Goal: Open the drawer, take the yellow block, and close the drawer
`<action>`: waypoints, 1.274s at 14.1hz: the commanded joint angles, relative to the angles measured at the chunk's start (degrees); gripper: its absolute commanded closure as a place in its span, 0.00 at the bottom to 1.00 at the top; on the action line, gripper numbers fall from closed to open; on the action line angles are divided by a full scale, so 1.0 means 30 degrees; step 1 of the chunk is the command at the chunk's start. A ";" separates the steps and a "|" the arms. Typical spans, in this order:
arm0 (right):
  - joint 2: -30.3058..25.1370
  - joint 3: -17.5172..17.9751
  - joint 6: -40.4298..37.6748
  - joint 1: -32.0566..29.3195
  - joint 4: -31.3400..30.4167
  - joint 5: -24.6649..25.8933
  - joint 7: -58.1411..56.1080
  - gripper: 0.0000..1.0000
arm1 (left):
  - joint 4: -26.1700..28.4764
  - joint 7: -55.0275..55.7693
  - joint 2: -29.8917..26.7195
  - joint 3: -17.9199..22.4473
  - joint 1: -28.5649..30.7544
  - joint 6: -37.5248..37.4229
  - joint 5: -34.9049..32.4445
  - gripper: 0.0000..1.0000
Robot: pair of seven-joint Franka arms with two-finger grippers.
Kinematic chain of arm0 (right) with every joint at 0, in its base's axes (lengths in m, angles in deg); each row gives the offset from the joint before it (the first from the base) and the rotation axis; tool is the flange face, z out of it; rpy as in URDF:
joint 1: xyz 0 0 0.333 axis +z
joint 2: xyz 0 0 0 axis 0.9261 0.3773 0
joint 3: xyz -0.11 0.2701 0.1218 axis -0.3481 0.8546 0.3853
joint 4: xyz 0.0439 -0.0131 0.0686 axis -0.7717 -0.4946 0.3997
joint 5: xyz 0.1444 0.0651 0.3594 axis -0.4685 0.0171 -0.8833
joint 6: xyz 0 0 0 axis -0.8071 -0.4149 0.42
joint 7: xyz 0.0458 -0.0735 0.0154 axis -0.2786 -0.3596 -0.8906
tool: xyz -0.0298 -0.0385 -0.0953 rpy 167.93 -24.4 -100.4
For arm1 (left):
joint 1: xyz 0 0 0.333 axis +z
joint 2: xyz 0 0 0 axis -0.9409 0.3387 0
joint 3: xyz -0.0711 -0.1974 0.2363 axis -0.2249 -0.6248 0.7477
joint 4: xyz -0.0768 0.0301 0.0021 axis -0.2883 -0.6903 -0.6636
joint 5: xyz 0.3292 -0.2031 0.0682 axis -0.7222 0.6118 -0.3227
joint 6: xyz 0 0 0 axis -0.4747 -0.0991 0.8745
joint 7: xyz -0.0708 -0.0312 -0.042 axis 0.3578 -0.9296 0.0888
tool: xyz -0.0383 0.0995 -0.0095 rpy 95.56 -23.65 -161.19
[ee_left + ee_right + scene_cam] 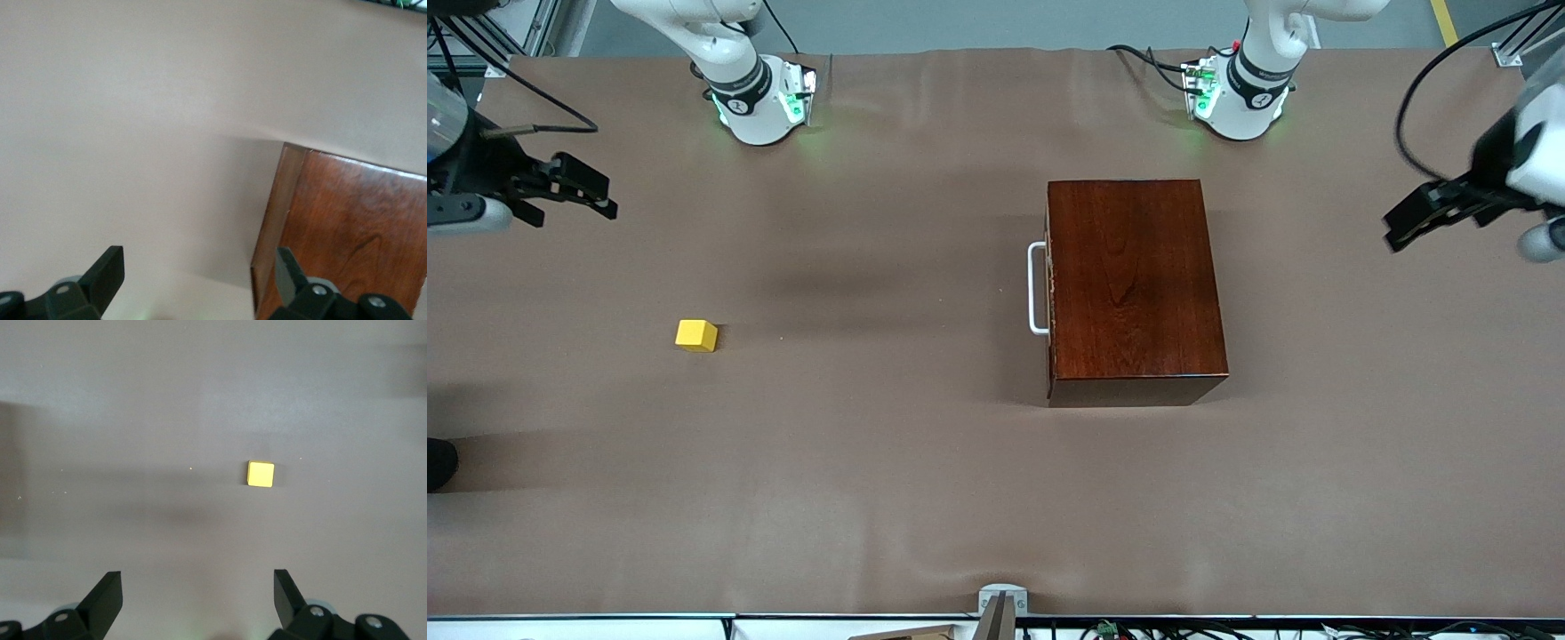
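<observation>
The dark reddish-brown wooden box stands mid-table with its drawer pushed in flush; the white bar handle faces the right arm's end. The yellow block lies on the bare cloth toward the right arm's end, well apart from the box. My right gripper hangs open in the air at that end of the table, with the yellow block below and ahead of its empty fingers. My left gripper hangs open at the left arm's end, high in the air and well away from the box, holding nothing.
A brown cloth covers the whole table. The two arm bases stand along the edge farthest from the front camera. A small grey bracket sits at the nearest edge.
</observation>
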 commanded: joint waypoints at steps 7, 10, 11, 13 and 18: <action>-0.0392 -0.1500 -0.0134 0.1417 0.0501 0.0323 -0.0196 0.00 | 0.5422 -0.4973 -0.4581 -0.4577 0.4966 0.0405 -0.0229 0.00; -0.0304 -0.3089 -0.0250 0.3298 0.0940 0.0822 -0.0167 0.00 | 0.6156 -0.4914 -0.5169 -0.4639 0.4940 0.0436 0.0035 0.00; -0.0275 -0.3031 -0.0250 0.3271 0.0940 0.0823 -0.0166 0.00 | 0.6333 -0.4914 -0.5316 -0.4610 0.4997 0.0465 0.0441 0.00; -0.0245 -0.3031 -0.0221 0.3183 0.1056 0.0823 -0.0137 0.00 | 0.6451 -0.4943 -0.5347 -0.4551 0.5056 0.0494 0.0972 0.00; 0.0224 -0.3060 -0.0279 0.2774 0.1907 0.0794 -0.0020 0.00 | 0.5837 -0.5148 -0.5054 -0.4317 0.5056 0.0465 0.1119 0.00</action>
